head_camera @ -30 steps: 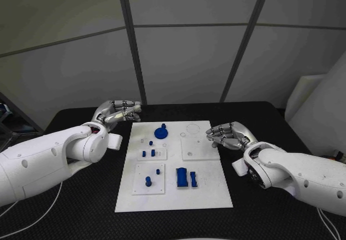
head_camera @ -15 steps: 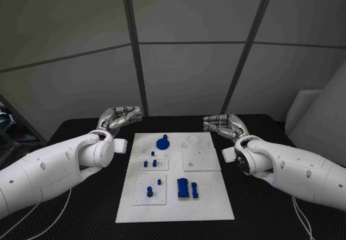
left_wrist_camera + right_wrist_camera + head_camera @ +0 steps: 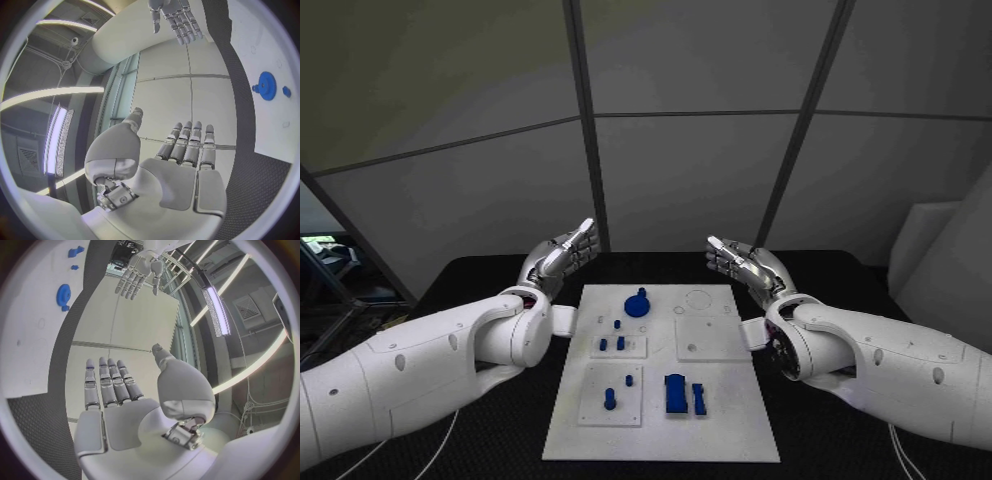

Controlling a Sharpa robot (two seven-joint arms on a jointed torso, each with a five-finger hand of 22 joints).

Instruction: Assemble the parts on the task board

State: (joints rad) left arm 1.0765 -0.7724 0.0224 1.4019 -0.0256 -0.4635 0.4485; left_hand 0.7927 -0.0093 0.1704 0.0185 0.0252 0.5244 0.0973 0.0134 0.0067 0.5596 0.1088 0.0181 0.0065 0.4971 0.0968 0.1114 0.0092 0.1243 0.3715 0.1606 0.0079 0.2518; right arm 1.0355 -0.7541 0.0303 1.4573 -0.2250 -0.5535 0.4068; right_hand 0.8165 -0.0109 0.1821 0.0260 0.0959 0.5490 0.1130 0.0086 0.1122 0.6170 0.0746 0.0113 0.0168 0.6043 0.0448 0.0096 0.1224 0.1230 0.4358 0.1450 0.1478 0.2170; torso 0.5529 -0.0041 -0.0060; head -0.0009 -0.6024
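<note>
The white task board lies flat in the middle of the black table, and all the blue parts are on it. A round blue gear stands near the far edge of the board, a little left of the middle, and in the left wrist view the same gear shows with a small blue piece just beside it. Nearer to the robot there are two small blue pegs on a raised white square, two more pegs on another square below it, and two bigger blue blocks standing side by side. The left hand is raised above the far left corner of the board, its fingers stretched out straight and holding nothing. The right hand is lifted the same way over the far right corner (palm turned inward, toward the other hand), fingers straight and also empty. Neither hand touches the board or any part.
</note>
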